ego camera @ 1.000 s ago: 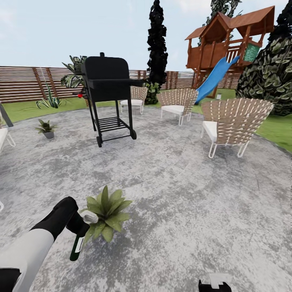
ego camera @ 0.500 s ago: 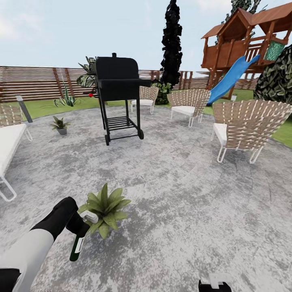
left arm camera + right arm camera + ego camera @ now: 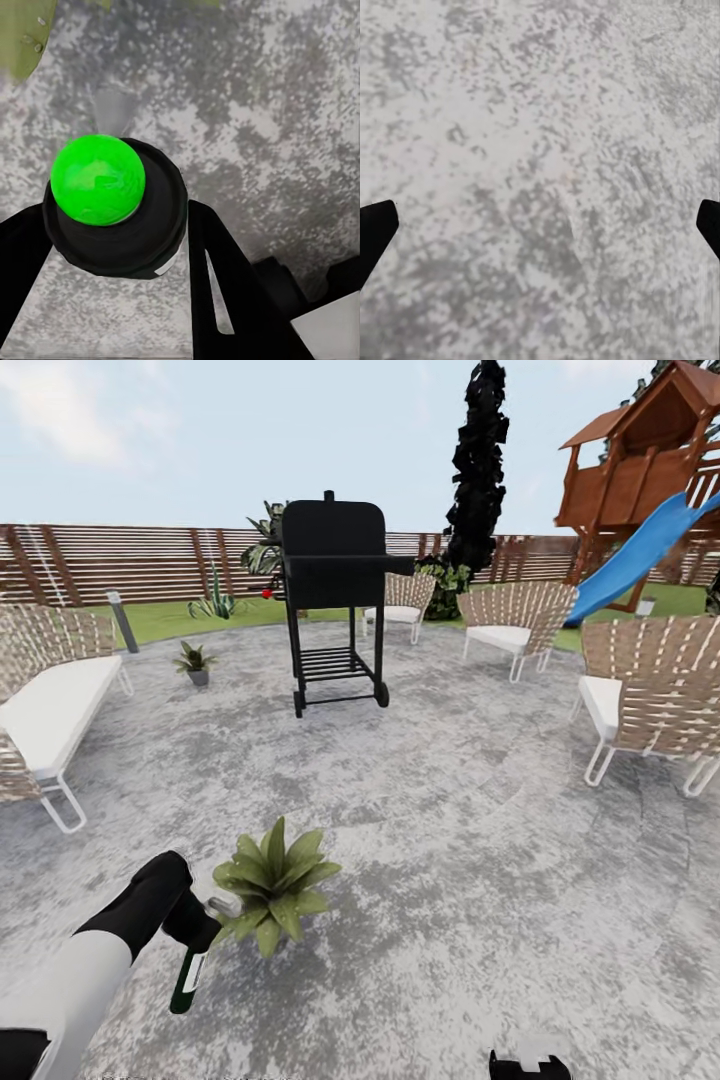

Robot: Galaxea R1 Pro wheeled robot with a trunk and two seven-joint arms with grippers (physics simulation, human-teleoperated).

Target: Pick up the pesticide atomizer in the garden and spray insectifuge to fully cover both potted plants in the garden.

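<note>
My left gripper (image 3: 196,932) is shut on the pesticide atomizer (image 3: 186,980), a slim dark bottle with a white label that hangs downward just left of the broad-leaved potted plant (image 3: 274,884). In the left wrist view the atomizer (image 3: 112,206) shows a round green top between the black fingers (image 3: 225,285), with a leaf (image 3: 24,37) close by. The smaller, spikier potted plant (image 3: 195,661) stands far back on the patio, left of the grill. My right gripper (image 3: 530,1064) is low at the front, and its wrist view shows the right gripper (image 3: 540,225) open over bare paving.
The garden's grey patio (image 3: 450,840) holds a black grill (image 3: 335,600) at the back, a wicker bench (image 3: 45,695) at the left and wicker chairs (image 3: 650,695) at the right. Beyond them are a wooden fence (image 3: 120,565) and a playhouse with a blue slide (image 3: 640,550).
The head view has swung to the left, so everything has shifted right and the wicker bench has come into view. My left gripper still holds the atomizer beside the near plant.
</note>
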